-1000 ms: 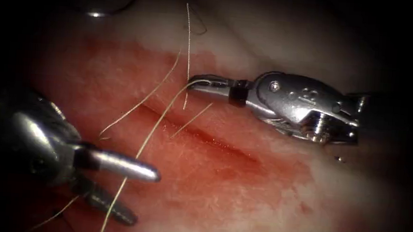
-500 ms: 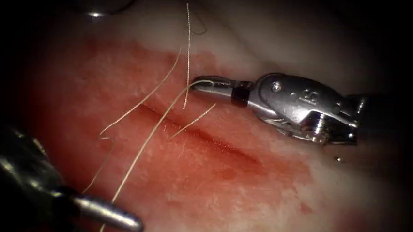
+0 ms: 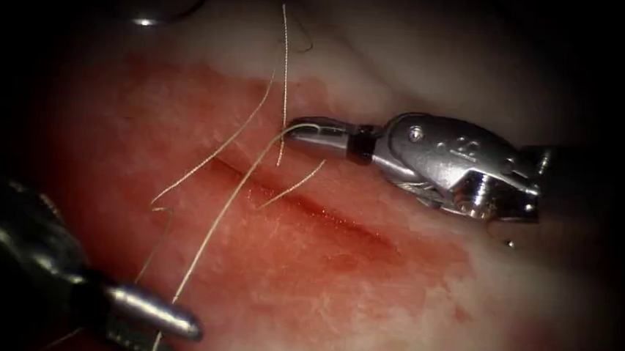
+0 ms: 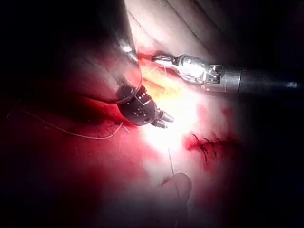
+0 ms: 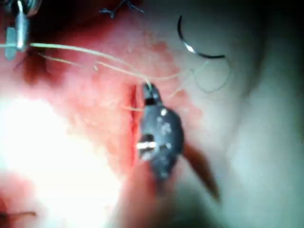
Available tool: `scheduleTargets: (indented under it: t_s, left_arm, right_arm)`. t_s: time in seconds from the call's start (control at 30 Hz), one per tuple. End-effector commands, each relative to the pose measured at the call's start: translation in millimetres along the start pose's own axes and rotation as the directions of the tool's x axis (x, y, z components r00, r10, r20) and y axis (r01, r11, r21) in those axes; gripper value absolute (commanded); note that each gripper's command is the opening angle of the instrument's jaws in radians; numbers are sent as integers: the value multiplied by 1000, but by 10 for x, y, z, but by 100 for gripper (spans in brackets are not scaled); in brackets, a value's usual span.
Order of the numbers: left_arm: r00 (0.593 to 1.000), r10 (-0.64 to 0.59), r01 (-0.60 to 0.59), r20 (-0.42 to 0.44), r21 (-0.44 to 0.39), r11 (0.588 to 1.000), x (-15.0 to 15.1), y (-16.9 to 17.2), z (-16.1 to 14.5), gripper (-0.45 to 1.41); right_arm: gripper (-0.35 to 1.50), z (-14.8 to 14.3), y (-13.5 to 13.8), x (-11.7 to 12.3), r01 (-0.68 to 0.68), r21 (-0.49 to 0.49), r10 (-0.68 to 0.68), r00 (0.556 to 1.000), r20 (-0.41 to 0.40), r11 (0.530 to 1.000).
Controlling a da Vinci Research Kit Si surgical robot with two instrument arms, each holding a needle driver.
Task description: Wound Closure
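The cut (image 3: 310, 206) runs slantwise across the red-stained tissue (image 3: 363, 296). My right tool (image 3: 302, 132) lies just right of the cut's upper end, jaws shut on the pale thread (image 3: 230, 200). That strand runs straight down-left to my left tool (image 3: 169, 331), left of the cut, whose jaws are still partly open around it. In the right wrist view the same thread (image 5: 85, 50) stretches from the right tool (image 5: 149, 90) to the left tool (image 5: 16, 33). The curved needle (image 3: 147, 21) lies free on the tissue at the far upper left, held by neither tool; the needle (image 5: 194, 50) trails slack thread.
Loose thread ends (image 3: 283, 85) cross above the cut, and a short end (image 3: 293, 184) lies over it. Red fluid (image 3: 350, 263) stains the tissue around the cut. A finished row of dark stitches (image 4: 211, 142) sits beyond the left tool (image 4: 164, 121).
My left tool has moved down and left, and its wide-open jaws have narrowed but not yet closed around the thread. The right tool has barely shifted and keeps its hold.
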Motion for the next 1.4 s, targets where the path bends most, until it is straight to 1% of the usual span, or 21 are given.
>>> scheduleTargets:
  t_s: [0.03,0.1,0.13,0.17,0.23,0.3,0.37,0.4,0.43,0.5,0.57,0.7,0.77,0.8,0.83,0.9,0.93,1.03,1.17,1.27,1.4]
  left_arm:
    - [1000,-3,3,-7,3,1000,-3,3,6,-35]
    - [997,-62,62,-50,-9,998,-7,2,5,-35]
    - [990,-76,71,-118,-46,996,-10,-1,3,-35]
    - [990,-76,71,-119,-46,996,-11,-3,2,-35]
    - [992,-76,73,-99,-35,997,-15,-10,-3,-35]
    - [989,-116,114,-96,-25,993,-19,-18,-8,-35]
    - [975,-199,199,-101,-5,980,-25,-28,-18,-35]
    - [955,-276,282,-107,47,958,-31,-38,-28,-35]
    - [951,-291,298,-103,63,953,-34,-42,-31,-35]
    - [948,-304,311,-91,82,947,-47,-51,-41,-35]
    - [949,-303,310,-88,84,947,-57,-53,-44,-35]
    - [954,-297,299,-39,83,951,-84,-52,-49,-35]
    - [954,-299,299,-21,93,950,-90,-54,-50,-35]
    - [958,-285,285,-11,101,953,-94,-57,-51,-35]
    - [961,-275,274,-6,105,956,-95,-57,-51,-35]
    - [970,-243,241,3,111,964,-95,-58,-50,-35]
    - [979,-205,202,12,117,972,-97,-60,-48,-35]
    - [985,-171,167,21,117,979,-101,-61,-48,-35]
    - [988,-155,150,22,130,980,-101,-60,-51,-35]
    - [990,-137,134,19,127,983,-100,-60,-51,-35]
    - [991,-131,128,11,123,984,-100,-60,-49,-35]
  right_arm:
    - [-35,9,-1,-1,-1,1,1,1000,-3,1000]
    - [-35,9,-2,0,-2,4,2,1000,-3,1000]
    - [-35,9,-2,0,-2,3,2,1000,-6,1000]
    - [-35,9,-1,0,-2,3,2,1000,-6,1000]
    - [-35,9,-2,0,-2,3,2,1000,-6,1000]
    - [-35,8,-2,0,-1,4,1,1000,-6,1000]
    - [-35,7,-3,0,-1,6,2,1000,-6,1000]
    - [-35,6,-5,0,-2,8,2,1000,-8,1000]
    - [-35,5,-6,1,-3,12,3,1000,-9,1000]
    - [-35,2,-8,4,-5,18,6,1000,-14,1000]
    - [-35,1,-10,6,-7,23,8,1000,-14,1000]
    - [-35,-3,-16,8,-9,44,10,1000,-18,999]
    - [-35,-2,-19,10,-10,57,11,1000,-22,998]
    - [-27,-2,-21,13,-12,63,15,999,-37,998]
    - [0,-2,-21,15,-14,62,17,999,-49,998]
    - [37,-3,-19,20,-24,63,29,997,-78,998]
    - [101,-4,-17,26,-18,59,25,993,-113,998]
    - [114,-6,-16,31,-22,60,30,991,-130,998]
    - [118,-16,-10,36,-16,63,25,990,-137,998]
    - [116,-28,-4,42,3,73,8,989,-147,997]
    - [104,-43,9,45,14,58,-3,982,-189,998]
